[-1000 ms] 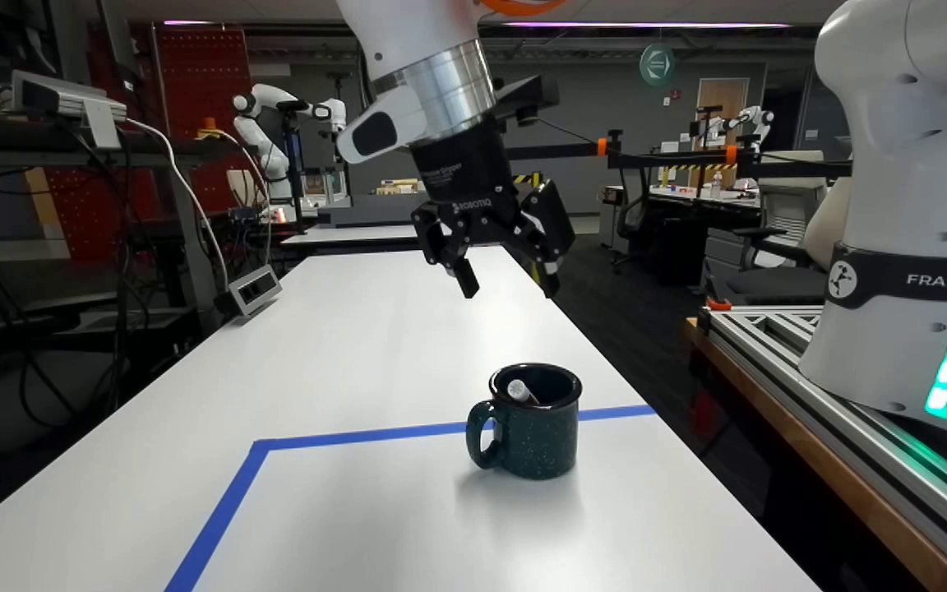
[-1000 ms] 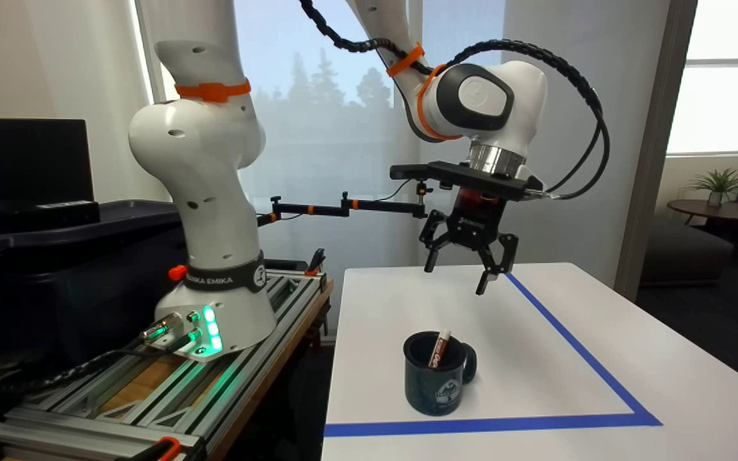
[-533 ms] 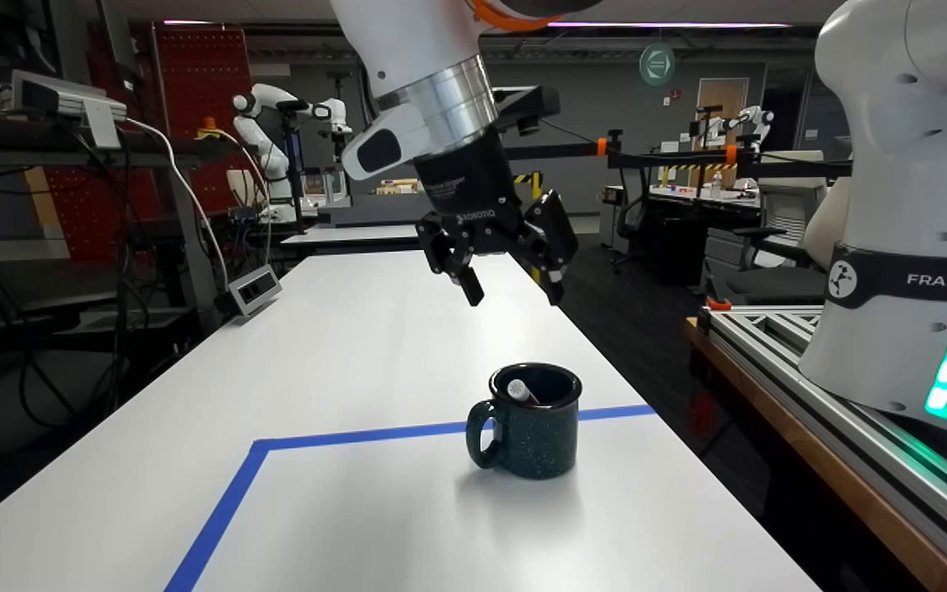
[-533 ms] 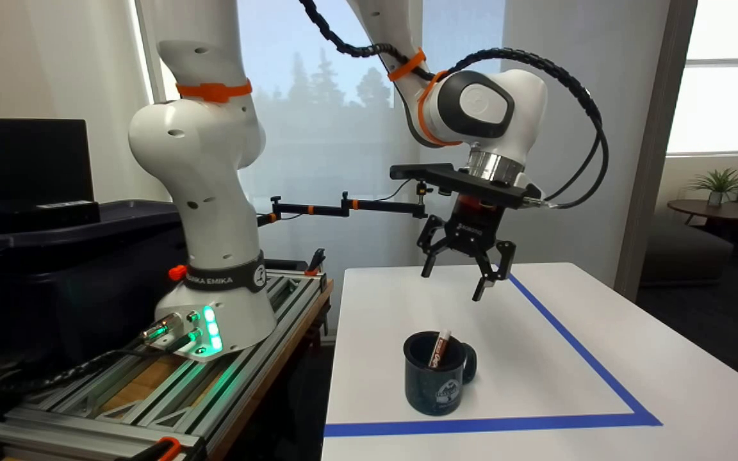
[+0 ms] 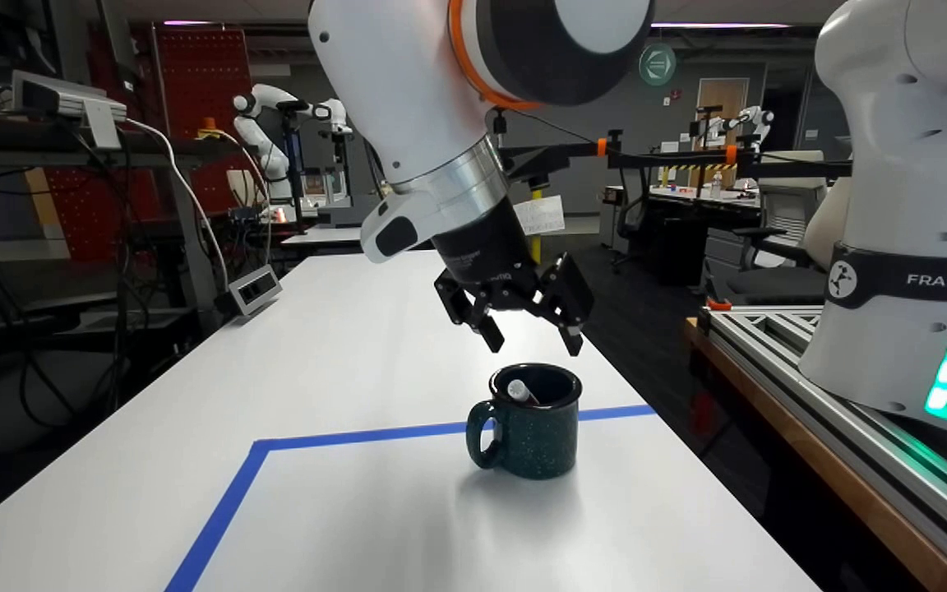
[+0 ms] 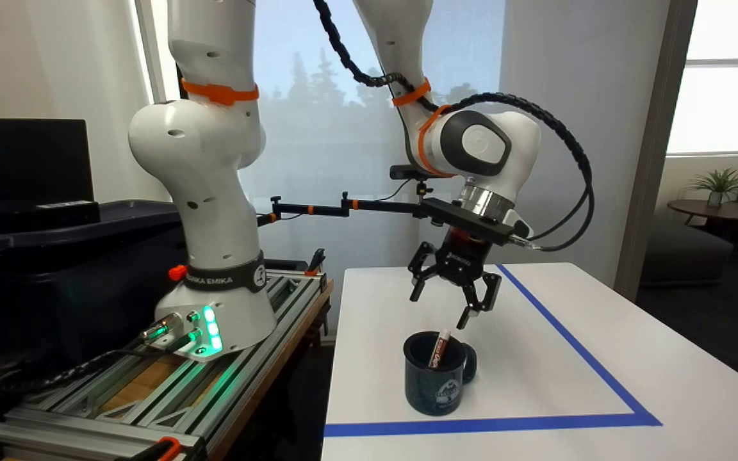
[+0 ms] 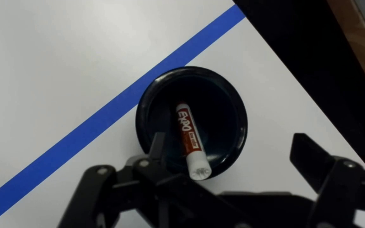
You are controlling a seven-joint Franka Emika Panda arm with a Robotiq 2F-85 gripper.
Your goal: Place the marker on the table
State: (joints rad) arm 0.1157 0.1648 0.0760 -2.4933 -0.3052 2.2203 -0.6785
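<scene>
The marker (image 7: 191, 139), white with a red label, leans inside the dark teal mug (image 7: 242, 126). Its white end stands out at the rim; its lower end is in shadow inside. In both exterior views only its upper part shows (image 5: 517, 390) (image 6: 439, 349). The mug (image 5: 535, 444) stands upright on the white table (image 5: 342, 362). My gripper (image 5: 535, 347) is open and empty, tilted, above the mug. In an exterior view its fingertips (image 6: 439, 312) stand above and beyond the mug's rim. In the wrist view, the marker lies between the fingers, nearer the left finger (image 7: 157, 145).
Blue tape (image 6: 491, 424) marks lines on the table. The mug's handle (image 6: 469, 363) sticks out on one side. The table's edge (image 7: 296, 79) and a dark gap lie near the mug, with the robot's bench (image 5: 852, 460) beyond.
My gripper has moved down and closer to the mug, tilting a little, and stays open. The mug and marker have not moved.
</scene>
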